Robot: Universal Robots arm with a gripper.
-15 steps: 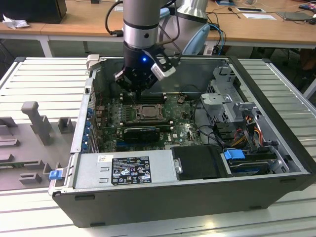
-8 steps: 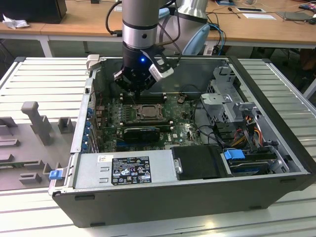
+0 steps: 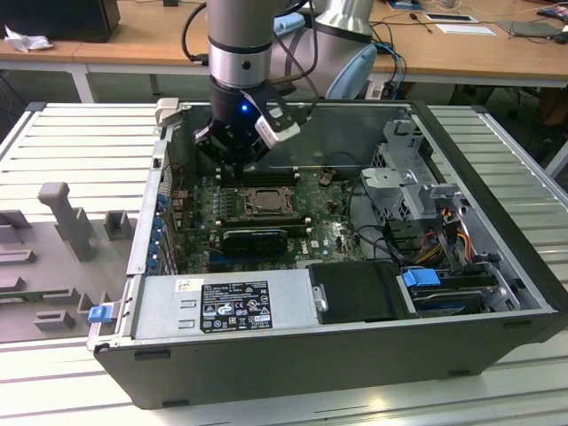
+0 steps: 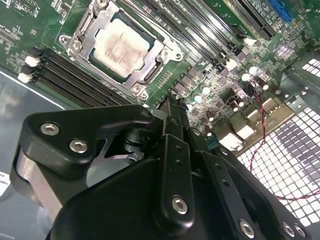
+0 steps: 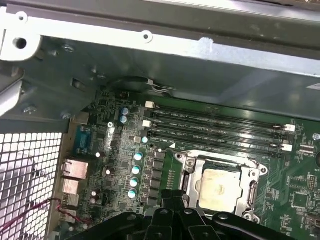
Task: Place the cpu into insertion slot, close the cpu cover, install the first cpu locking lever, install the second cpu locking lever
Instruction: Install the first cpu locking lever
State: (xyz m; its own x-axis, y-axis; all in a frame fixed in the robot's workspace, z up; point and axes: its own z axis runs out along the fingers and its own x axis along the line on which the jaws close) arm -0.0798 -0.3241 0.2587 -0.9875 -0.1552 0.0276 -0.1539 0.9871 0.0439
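Observation:
The cpu (image 4: 120, 47), a silvery-beige square chip, lies flat in the black-framed insertion slot (image 3: 264, 202) on the green motherboard inside the open computer case. The silvery cpu cover (image 4: 93, 31) lies down around it, with the chip showing through its window. In the first wrist view the cpu (image 5: 217, 186) and the cpu cover (image 5: 191, 181) sit just beyond the fingertips. My black gripper (image 3: 238, 164) hangs above the board beside the socket, on the side toward the exterior view's left. In both wrist views the gripper (image 4: 171, 104) (image 5: 175, 196) is shut with nothing in it, a little off the socket's corner.
Long black memory slots (image 4: 65, 75) (image 5: 215, 125) flank the socket. A long black card (image 3: 256, 240) lies nearer the front, with the power supply (image 3: 222, 306) below it. A drive cage (image 3: 417, 177) and cables (image 3: 373, 240) fill the exterior view's right. A perforated rear panel (image 4: 290, 150) stands close.

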